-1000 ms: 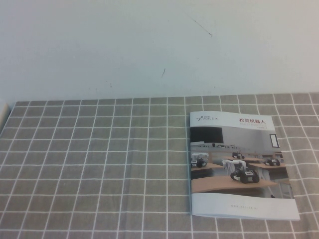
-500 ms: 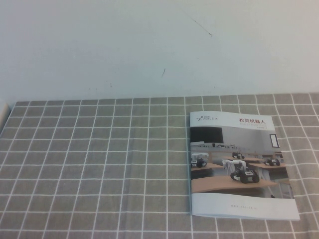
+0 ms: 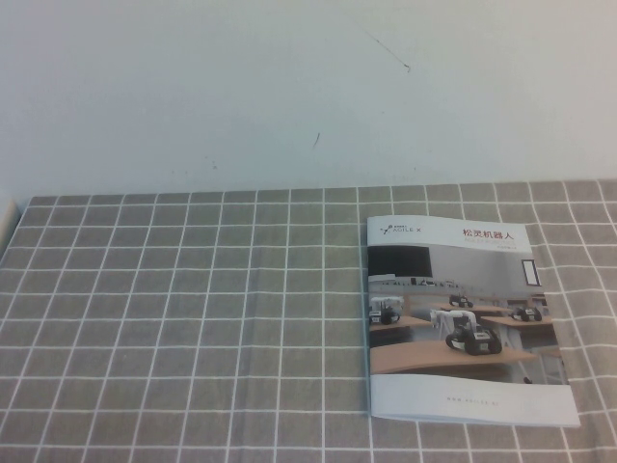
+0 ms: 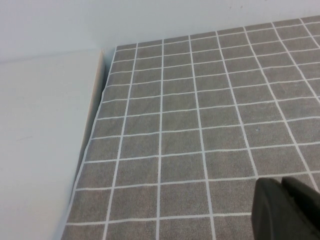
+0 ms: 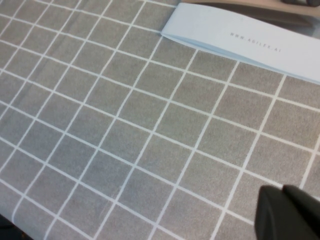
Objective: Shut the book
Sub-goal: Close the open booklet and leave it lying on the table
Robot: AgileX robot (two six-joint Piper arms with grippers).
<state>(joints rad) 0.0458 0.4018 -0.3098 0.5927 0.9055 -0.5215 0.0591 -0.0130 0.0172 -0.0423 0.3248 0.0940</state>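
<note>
The book (image 3: pixel 461 318) lies flat and closed on the grey checked tablecloth (image 3: pixel 193 318), right of centre in the high view, its cover showing a photo of robots on desks. Its pale lower cover edge (image 5: pixel 250 37) also shows in the right wrist view. Neither arm appears in the high view. My left gripper (image 4: pixel 283 186) hangs shut over bare cloth near the table's left edge, holding nothing. A short way in front of the book's near edge, my right gripper (image 5: pixel 284 191) is shut, with nothing held.
A plain pale wall (image 3: pixel 289 87) rises behind the table. A white surface (image 4: pixel 40 140) borders the cloth's left edge in the left wrist view.
</note>
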